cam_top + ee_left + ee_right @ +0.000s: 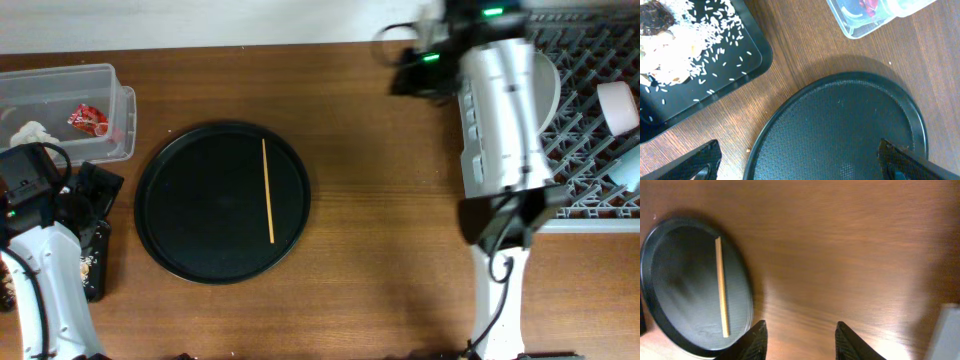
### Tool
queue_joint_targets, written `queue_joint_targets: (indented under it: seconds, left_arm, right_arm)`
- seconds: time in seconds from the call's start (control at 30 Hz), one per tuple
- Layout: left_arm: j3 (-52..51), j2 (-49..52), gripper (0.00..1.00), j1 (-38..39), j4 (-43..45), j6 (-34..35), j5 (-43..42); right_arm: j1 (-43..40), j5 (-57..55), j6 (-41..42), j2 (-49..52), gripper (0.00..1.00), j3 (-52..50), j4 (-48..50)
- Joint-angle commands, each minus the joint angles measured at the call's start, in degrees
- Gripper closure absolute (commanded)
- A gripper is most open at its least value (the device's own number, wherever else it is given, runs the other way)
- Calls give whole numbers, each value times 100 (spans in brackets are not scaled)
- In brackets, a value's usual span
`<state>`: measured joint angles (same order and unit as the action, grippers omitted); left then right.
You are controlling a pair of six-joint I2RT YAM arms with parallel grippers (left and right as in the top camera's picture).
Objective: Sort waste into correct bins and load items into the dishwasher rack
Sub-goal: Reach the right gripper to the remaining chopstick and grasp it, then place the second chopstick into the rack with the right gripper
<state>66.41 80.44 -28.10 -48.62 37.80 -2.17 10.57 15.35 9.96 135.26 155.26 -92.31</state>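
One thin light-wood chopstick (268, 190) lies on the round black tray (200, 215), right of the tray's centre, running from far to near. The tray sits left of centre on the brown wooden worktop (380, 220).

At the far left stands the clear translucent plastic tub (60, 70). It holds the crumpled red-and-white wrapper (88, 120) and, to the wrapper's left, the wadded white tissue (30, 133). Nearer than the tub and left of the tray is the shallow black box (752, 55), largely under the left arm in the overhead view. Inside it are a heap of pale rice-like flakes (680, 45), with loose grains scattered around, and a small brown lump (655, 17) at one corner.

The large grey plastic lattice rack (590, 70) fills the far right. A small white cup (618, 105) sits in it near the right edge. A round white plate (548, 85) is also in the rack, mostly hidden behind the right arm.

The left claw (797, 152) is released and empty, its fingers spread wide above the tray's left rim. The right claw (800, 337) is also released and holds nothing; it hangs over bare worktop between the tray and the rack.
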Motion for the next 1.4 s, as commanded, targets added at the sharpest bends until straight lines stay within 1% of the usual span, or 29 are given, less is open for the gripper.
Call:
queue_joint_targets:
  seconds: [0.0, 0.03, 0.07, 0.1, 0.17, 0.23, 0.3, 0.37, 0.43, 0.47, 0.57, 0.67, 0.73, 0.8, 0.83, 0.93, 1.13, 1.27, 1.33, 1.37]
  left_arm:
    - [17, -96, 1, -20, 9, 55, 0]
    - [17, -96, 1, -20, 9, 55, 0]
    - [17, -96, 1, -20, 9, 55, -2]
    - [15, -96, 1, -20, 9, 55, -2]
    - [17, -96, 1, -20, 9, 55, 0]
    - [17, -96, 1, -20, 9, 55, -2]
    - [17, -96, 1, -20, 9, 55, 0]
    - [17, -96, 1, -20, 9, 57, 0]
    - [17, -96, 1, -20, 9, 57, 0]
    - [17, -96, 1, -20, 9, 55, 0]
    - [15, -96, 1, -20, 9, 55, -2]
    - [17, -96, 1, -20, 9, 55, 0]
    - [17, -96, 1, -20, 9, 55, -2]
    - [17, -96, 1, -20, 9, 55, 0]
    - [17, -96, 1, -20, 9, 55, 0]
    - [17, -96, 1, -20, 9, 55, -2]
    - [17, -96, 1, -20, 9, 55, 0]
    - [17, -96, 1, -20, 9, 55, 0]
    - [17, -96, 1, -20, 9, 55, 0]
    - [17, -96, 1, -20, 9, 57, 0]
  right_arm:
    - [1217, -1714, 1209, 24, 52, -345, 367]
    - [1554, -1779, 1379, 24, 52, -592, 629]
    - [2068, -1779, 1663, 24, 53, -1104, 1193]
    - [2382, -1779, 1891, 24, 53, -1545, 1663]
    - [2787, -1777, 2312, 24, 60, -2321, 2382]
    - [3154, -1714, 2815, 24, 62, -3077, 3032]
    - [3416, -1716, 2850, 24, 62, -3397, 3425]
    - [3827, -1878, 3071, 44, 60, -3582, 3803]
    - [3976, -2201, 3106, 142, 59, -3585, 3838]
    - [4004, -2321, 3106, 208, 57, -3585, 3825]
    - [3871, -2356, 3106, 385, 56, -3585, 3799]
    - [3580, -2310, 3095, 398, 56, -3585, 3641]
    - [3471, -2063, 3084, 402, 57, -3602, 3626]
    - [3508, -2015, 3082, 404, 64, -3604, 3663]
    - [3547, -2015, 3082, 409, 64, -3624, 3711]
    - [3633, -2118, 3082, 540, 60, -3650, 3746]
    - [3635, -2009, 3082, 743, 61, -3650, 3790]
    - [3635, -2013, 3082, 870, 85, -3654, 3707]
    - [3628, -2020, 3086, 868, 91, -3630, 3602]
    - [3628, -2059, 3084, 868, 92, -3611, 3519]
